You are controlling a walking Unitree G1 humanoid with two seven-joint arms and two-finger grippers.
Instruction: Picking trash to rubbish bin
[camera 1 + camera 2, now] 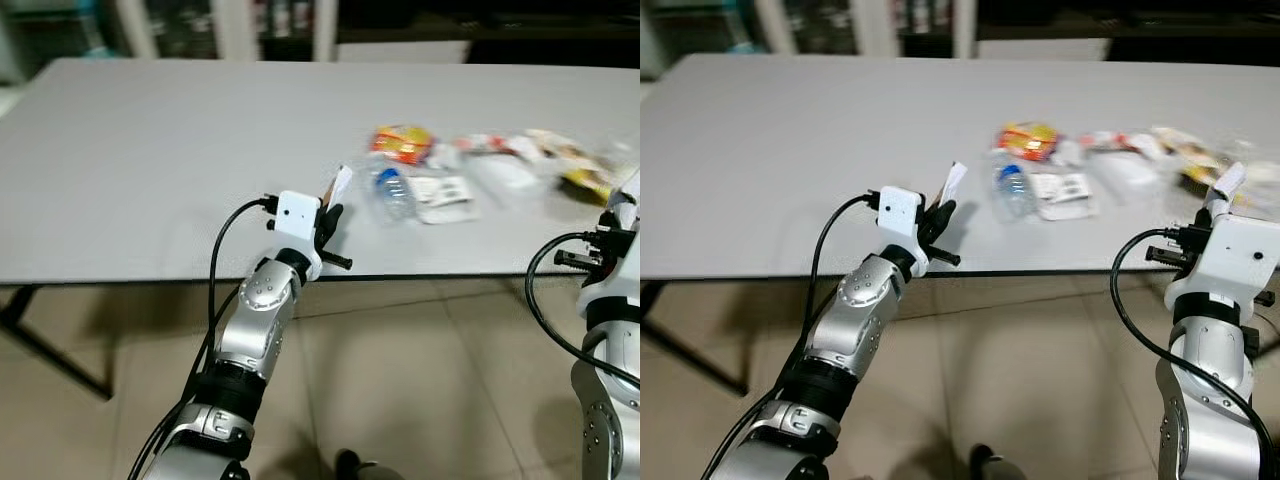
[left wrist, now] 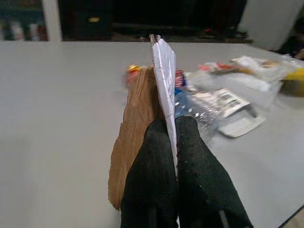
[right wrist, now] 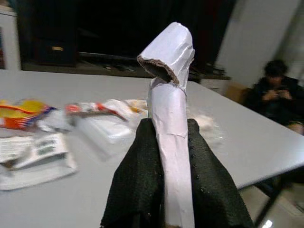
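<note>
Meanwhile both claws are clamping trash, left gripper (image 2: 172, 142) pinching a cardboard scrap (image 2: 137, 123), right gripper (image 3: 172, 142) a white cardboard piece, labels at twelve o'clock unreadable

1. A grey table (image 1: 150, 150) spans nearly the whole width of the head view, its near edge crossing the frame just below the middle.
2. A dark table leg (image 1: 40, 345) slants down at lower left, over a beige tiled floor (image 1: 420, 380).
3. On the tabletop, right of centre, lies a loose row of litter: an orange and yellow snack packet (image 1: 402, 143), a clear plastic bottle with a blue cap (image 1: 393, 192) just below it, and a white labelled packet (image 1: 444, 197) beside the bottle.
4. Further right lie clear plastic wrappers (image 1: 505, 160) and a yellow wrapper (image 1: 588, 180) near the right edge.
</note>
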